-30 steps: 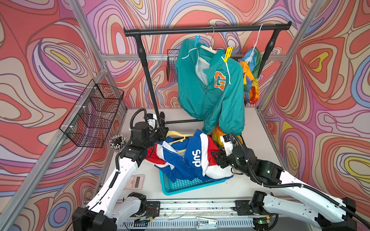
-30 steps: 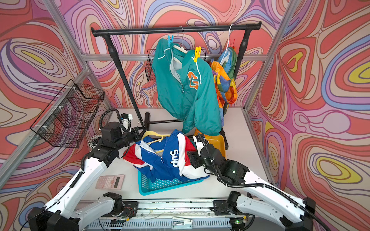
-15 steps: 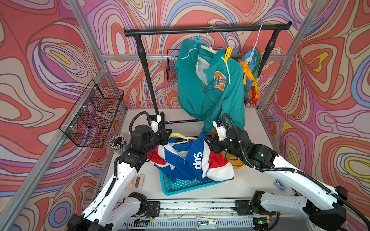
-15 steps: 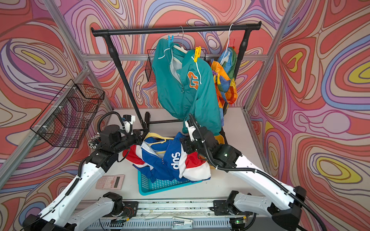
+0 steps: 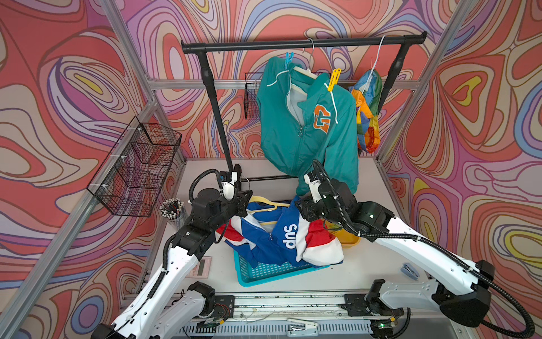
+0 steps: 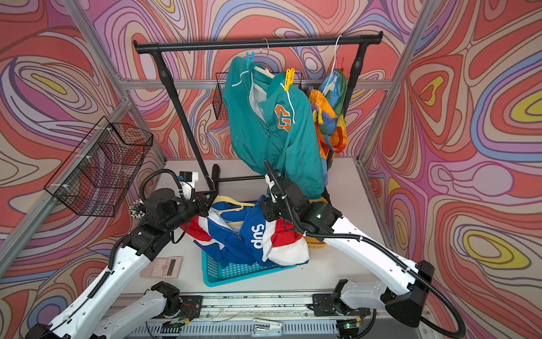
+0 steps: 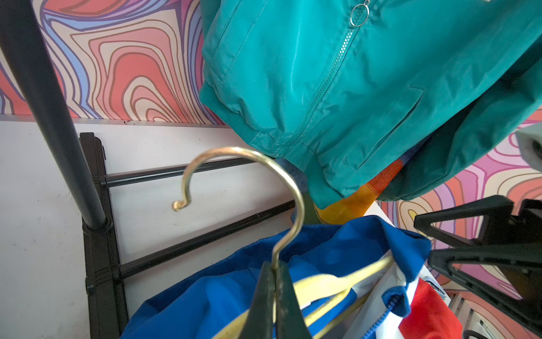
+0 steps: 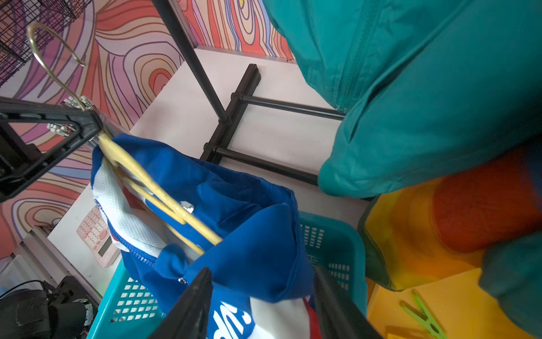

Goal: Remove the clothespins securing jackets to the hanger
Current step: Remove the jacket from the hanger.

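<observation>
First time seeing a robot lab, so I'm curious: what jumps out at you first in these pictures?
A teal jacket with an orange G hangs from the black rail at the back, pinned by a blue clothespin and a yellow clothespin. In front, the left hand is shut on the hook of a yellow hanger carrying a blue jacket over a teal basket.

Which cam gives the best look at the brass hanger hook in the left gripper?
Left wrist. The hanger hook fills mid-frame, its stem pinched in the shut jaws of the left gripper. Right wrist shows it too, but small and in a corner. In both top views it is just a small thin curve by the left gripper; the yellow hanger bars show too.
</observation>
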You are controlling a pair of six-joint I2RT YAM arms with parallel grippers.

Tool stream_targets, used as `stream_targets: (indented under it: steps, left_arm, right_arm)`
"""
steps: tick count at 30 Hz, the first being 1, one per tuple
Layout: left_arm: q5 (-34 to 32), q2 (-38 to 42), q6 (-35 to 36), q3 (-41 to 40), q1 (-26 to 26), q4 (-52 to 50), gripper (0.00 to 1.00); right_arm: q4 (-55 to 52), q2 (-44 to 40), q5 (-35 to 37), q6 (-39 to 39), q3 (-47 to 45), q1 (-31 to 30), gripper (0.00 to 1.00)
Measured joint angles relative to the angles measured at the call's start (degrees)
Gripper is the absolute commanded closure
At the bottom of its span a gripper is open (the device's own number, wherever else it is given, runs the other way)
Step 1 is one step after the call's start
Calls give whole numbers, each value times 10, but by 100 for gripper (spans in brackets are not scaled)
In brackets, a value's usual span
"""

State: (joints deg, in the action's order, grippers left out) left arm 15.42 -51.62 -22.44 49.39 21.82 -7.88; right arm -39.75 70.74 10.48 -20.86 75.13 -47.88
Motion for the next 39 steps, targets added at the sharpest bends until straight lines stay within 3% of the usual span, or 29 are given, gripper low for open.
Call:
stream_targets:
  steps: [3,8,16,39]
  left_arm:
    - [1,0,2,0,1,0,100]
    - [8,0,4,0,3,0,100]
    - [17,-2,9,0,3,0,100]
    - [48,-22,13,21,3,-20,100]
  right_arm:
    - [-3,-11,-10,2,-1,16,46]
    - [11,-26,-35,19,-16,21,63]
    - [24,-54,-39,100,-61,22,65]
    - [45,-46,-11,377,-60,25,75]
